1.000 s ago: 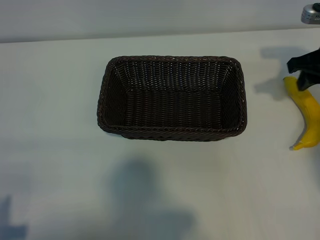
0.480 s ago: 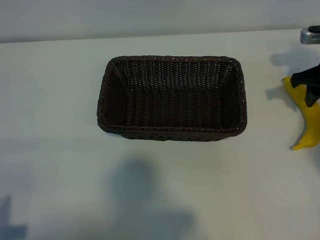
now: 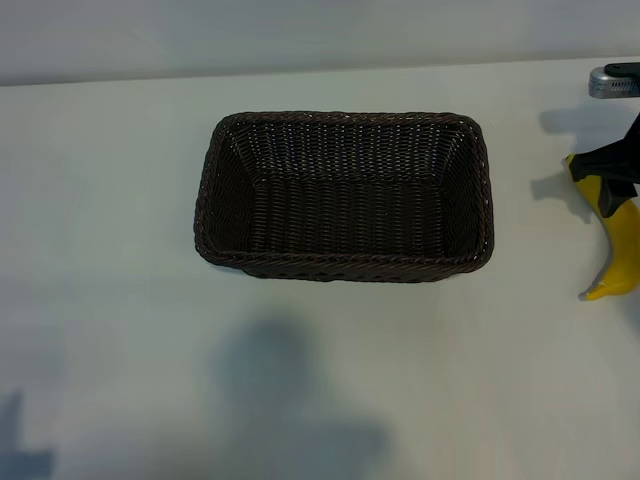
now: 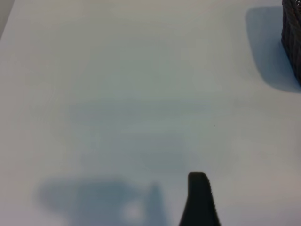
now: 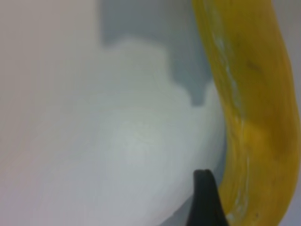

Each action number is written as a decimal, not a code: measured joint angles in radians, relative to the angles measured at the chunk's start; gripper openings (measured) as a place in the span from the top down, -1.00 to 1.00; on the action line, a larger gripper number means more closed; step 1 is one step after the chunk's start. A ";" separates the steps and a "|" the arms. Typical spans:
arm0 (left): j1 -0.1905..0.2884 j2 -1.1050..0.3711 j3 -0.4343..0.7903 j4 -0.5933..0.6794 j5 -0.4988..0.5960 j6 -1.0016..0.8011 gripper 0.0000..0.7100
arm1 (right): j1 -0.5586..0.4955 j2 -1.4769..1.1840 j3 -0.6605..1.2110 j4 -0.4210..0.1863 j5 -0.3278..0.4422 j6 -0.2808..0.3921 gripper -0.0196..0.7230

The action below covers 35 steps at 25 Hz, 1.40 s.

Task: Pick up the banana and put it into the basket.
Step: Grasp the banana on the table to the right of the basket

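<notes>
The dark-brown wicker basket (image 3: 343, 195) stands empty in the middle of the table. The yellow banana (image 3: 618, 250) lies on the table at the far right edge of the exterior view, a good gap from the basket. My right gripper (image 3: 612, 163) hangs low over the banana's upper end, open. In the right wrist view one dark fingertip (image 5: 203, 190) sits just beside the banana (image 5: 254, 117), holding nothing. The left arm is outside the exterior view. Its wrist view shows one fingertip (image 4: 198, 193) over bare table, open, with a corner of the basket (image 4: 292, 37) far off.
The white table (image 3: 110, 300) surrounds the basket on all sides. The table's far edge meets a pale wall (image 3: 300, 35) at the back. The arms' shadows lie on the near part of the table.
My right gripper has moved down, so that it now covers the banana's upper end. Banana and basket have not moved.
</notes>
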 joint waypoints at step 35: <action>0.000 0.000 0.000 0.000 0.000 0.000 -0.54 | -0.003 0.094 -0.001 -0.016 -0.075 0.012 -0.40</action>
